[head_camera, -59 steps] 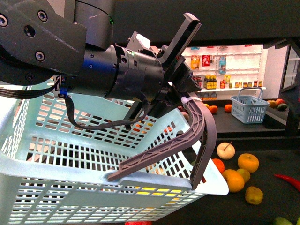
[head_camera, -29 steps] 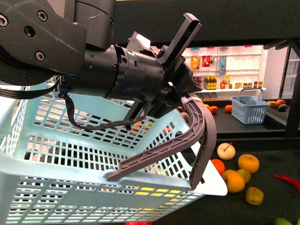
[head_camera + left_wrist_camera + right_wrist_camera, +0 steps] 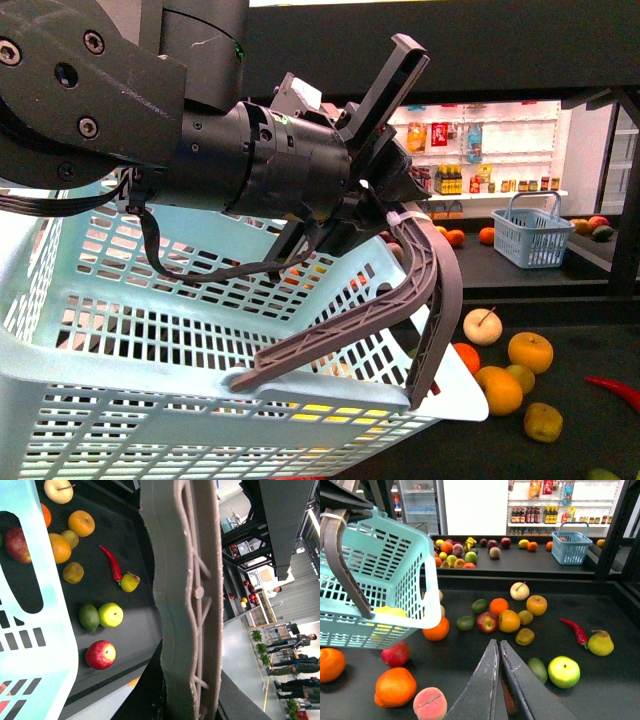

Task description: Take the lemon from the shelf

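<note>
— While our right pincer (image 3: 497,643) hangs low over the shelf (image 3: 470,680) with its two fingers pressed together and nothing between them, what worries us most?

— First, the load on our left. The pale blue basket (image 3: 150,330) hangs by its grey handle (image 3: 340,335) from our left pincer (image 3: 388,150). We cannot tell from either view whether that pincer is clamped on the handle or merely hooked under it. If the hold is loose, the handle could slip and the basket would drop onto the fruit.

— And the lemon?

— A bright yellow fruit shows through the slats of the basket (image 3: 390,612), low against its front wall. We take that for the lemon (the slats hide most of it, so we say so with caution). In the front view the basket hangs tilted, so a jerk of our arm could roll the lemon about, or tip it over the rim.

— Anything beyond the basket?

— Its lower corner is just above an orange (image 3: 436,628), with a red apple (image 3: 395,655) close by. Swinging low would knock them along the dark tray. Farther off, loose fruit lies scattered, so a dropped lemon could be lost among the yellow-orange ones (image 3: 536,605).
</note>
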Tool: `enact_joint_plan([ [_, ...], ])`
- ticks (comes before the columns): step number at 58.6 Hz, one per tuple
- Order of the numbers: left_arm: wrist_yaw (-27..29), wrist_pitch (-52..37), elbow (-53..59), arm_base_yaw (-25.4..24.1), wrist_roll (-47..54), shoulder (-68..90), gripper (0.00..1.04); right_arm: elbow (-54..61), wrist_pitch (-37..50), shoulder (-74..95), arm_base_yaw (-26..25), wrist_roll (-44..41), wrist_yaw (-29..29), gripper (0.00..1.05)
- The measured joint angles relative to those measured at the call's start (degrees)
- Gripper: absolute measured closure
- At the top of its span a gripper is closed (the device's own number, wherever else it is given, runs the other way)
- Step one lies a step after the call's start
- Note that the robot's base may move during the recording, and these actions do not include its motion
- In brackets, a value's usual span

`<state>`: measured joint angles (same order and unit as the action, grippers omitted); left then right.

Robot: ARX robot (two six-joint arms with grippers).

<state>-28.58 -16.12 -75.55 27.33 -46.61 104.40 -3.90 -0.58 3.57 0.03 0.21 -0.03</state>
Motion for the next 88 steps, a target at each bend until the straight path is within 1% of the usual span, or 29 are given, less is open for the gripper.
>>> enact_joint_plan([
  [17, -0.04, 0.00, 0.00, 0.00, 0.02, 0.00, 0.95, 3.04, 0.37, -2.80, 0.00, -0.02, 0.02, 0.98],
  [34, 0.00, 0.00, 0.00, 0.00, 0.02, 0.00, 0.95, 3.04, 0.48, -3.17, 0.00, -0.07, 0.02, 0.97],
  [37, 0.04, 0.00, 0.00, 0.00, 0.02, 0.00, 0.95, 3.04, 0.48, -3.17, 0.00, -0.07, 0.02, 0.87],
  [38, 0.04, 0.00, 0.00, 0.00, 0.02, 0.00, 0.95, 3.04, 0.48, -3.17, 0.00, -0.07, 0.00, 0.85],
  [46, -0.04, 0.00, 0.00, 0.00, 0.02, 0.00, 0.95, 3.04, 0.48, -3.17, 0.00, -0.07, 0.00, 0.61],
  [50, -0.04, 0.00, 0.00, 0.00, 0.00, 0.00, 0.95, 3.04, 0.48, -3.17, 0.00, -0.07, 0.00, 0.52],
  [51, -0.02, 0.00, 0.00, 0.00, 0.00, 0.00, 0.95, 3.04, 0.48, -3.17, 0.00, -0.07, 0.00, 0.47],
  [52, -0.02, 0.00, 0.00, 0.00, 0.02, 0.00, 0.95, 3.04, 0.48, -3.17, 0.00, -0.07, 0.02, 0.46],
  [63, -0.02, 0.00, 0.00, 0.00, 0.02, 0.00, 0.95, 3.04, 0.48, -3.19, 0.00, -0.07, 0.00, 0.13],
  [64, -0.02, 0.00, 0.00, 0.00, 0.02, 0.00, 0.95, 3.04, 0.48, -3.19, 0.00, -0.07, 0.00, 0.11],
  [66, 0.00, 0.00, 0.00, 0.00, 0.00, 0.00, 0.95, 3.04, 0.48, -3.19, 0.00, -0.07, 0.00, 0.05],
  [68, 0.00, 0.00, 0.00, 0.00, 0.00, 0.00, 0.95, 3.04, 0.48, -3.19, 0.00, -0.04, 0.00, 0.01],
  [72, 0.00, 0.00, 0.00, 0.00, 0.02, 0.00, 0.95, 3.04, 0.48, -3.19, 0.00, -0.07, 0.00, 0.03],
  [81, 0.00, -0.02, 0.00, 0.00, -0.02, 0.00, 0.95, 3.04, 0.48, -3.19, 0.00, -0.07, 0.02, 0.02],
  [85, 4.46, -7.48, 1.88, 0.04, -3.61, 0.02, 0.95, 3.04, 0.48, -3.19, 0.00, -0.07, 0.00, 0.02],
  [86, 6.34, -10.36, 2.54, 0.04, -4.79, 0.13, 0.95, 3.04, 0.48, -3.19, 0.00, -0.07, 0.00, 0.02],
  [87, 6.69, -10.86, 2.62, 0.04, -5.07, 0.15, 0.95, 3.04, 0.48, -3.19, 0.00, -0.04, 0.00, 0.02],
  [88, 8.24, -12.55, 2.86, 0.02, -6.21, 0.28, 0.95, 3.04, 0.48, -3.19, 0.00, -0.07, 0.00, 0.02],
])
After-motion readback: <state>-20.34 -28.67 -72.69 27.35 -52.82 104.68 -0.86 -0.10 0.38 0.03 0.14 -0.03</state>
